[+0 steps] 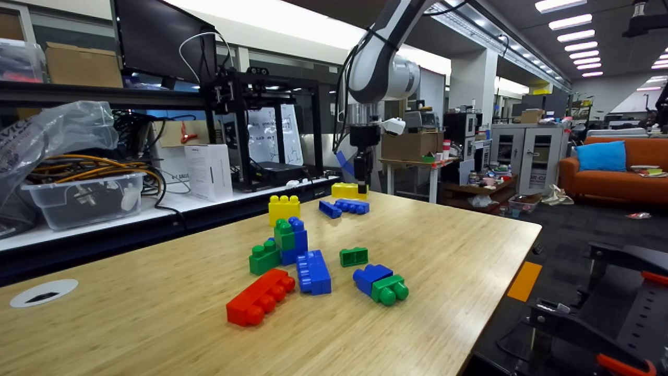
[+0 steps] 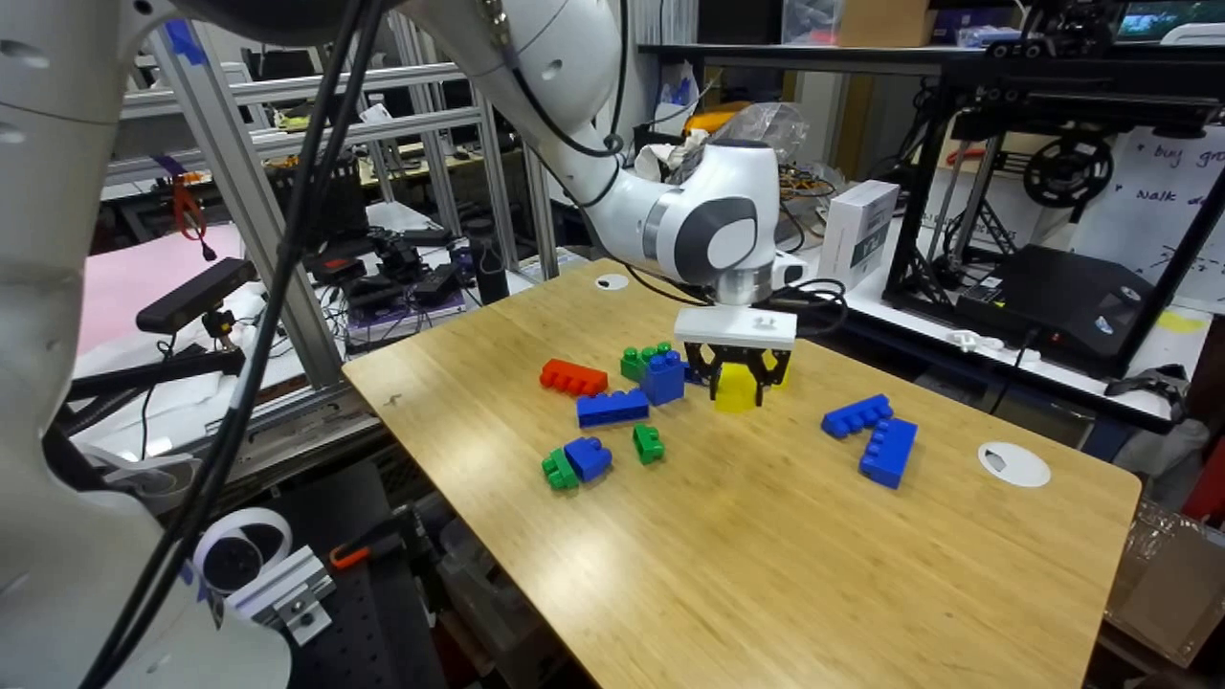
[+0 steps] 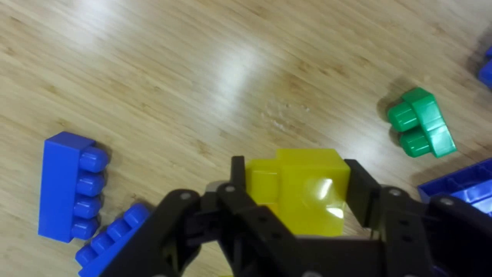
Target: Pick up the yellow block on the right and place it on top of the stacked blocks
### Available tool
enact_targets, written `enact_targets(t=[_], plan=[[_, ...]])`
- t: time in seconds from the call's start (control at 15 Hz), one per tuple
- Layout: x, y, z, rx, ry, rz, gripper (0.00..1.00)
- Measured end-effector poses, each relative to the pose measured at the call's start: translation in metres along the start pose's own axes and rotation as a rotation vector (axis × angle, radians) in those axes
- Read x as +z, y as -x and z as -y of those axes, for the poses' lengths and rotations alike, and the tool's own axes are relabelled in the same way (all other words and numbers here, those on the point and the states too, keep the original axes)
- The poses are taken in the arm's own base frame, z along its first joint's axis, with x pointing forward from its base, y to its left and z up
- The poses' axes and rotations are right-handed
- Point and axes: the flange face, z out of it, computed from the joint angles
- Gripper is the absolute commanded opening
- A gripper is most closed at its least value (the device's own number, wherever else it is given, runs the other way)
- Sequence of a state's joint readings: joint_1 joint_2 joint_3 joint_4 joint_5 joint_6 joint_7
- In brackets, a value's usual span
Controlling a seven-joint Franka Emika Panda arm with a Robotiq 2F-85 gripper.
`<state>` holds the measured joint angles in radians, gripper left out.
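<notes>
The pick looks done and the carry in hand: the yellow brick (image 3: pixel 309 196) hangs in the grip, to my eye clear of the desk (image 1: pixel 443 250) and well in from its edges. Next, I'd say, comes a swing across to the green-and-blue stack (image 1: pixel 295 243), which stands inward of the desk edge facing the 3D printer (image 2: pixel 1048 301), then a descent squarely over its top without nudging it. A second yellow brick (image 1: pixel 284 211) stands near the stack and wants steering around; a long blue brick (image 2: pixel 888 453) lies farther along, toward the desk's right corner in an exterior view, likely out of the way of that move. As for the fingers (image 3: pixel 363 196), they are spread partway, just the brick's width, with one against each of two opposite sides in the wrist view; I see them touching nothing else. Its studded side seems to face one of them, so the brick may be sitting sideways and might need turning before it could press onto the stack; from here I can't be sure.
</notes>
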<state>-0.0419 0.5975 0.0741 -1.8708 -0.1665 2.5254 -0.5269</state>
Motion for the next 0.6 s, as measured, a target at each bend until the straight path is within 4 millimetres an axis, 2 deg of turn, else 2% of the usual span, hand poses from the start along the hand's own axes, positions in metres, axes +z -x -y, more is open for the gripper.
enact_targets(t=[0.33, 0.6], plan=[[-0.014, -0.014, 0.041, -0.07, 0.126, 0.02, 0.38], [-0.024, -0.023, 0.063, -0.102, 0.249, -0.04, 0.38]])
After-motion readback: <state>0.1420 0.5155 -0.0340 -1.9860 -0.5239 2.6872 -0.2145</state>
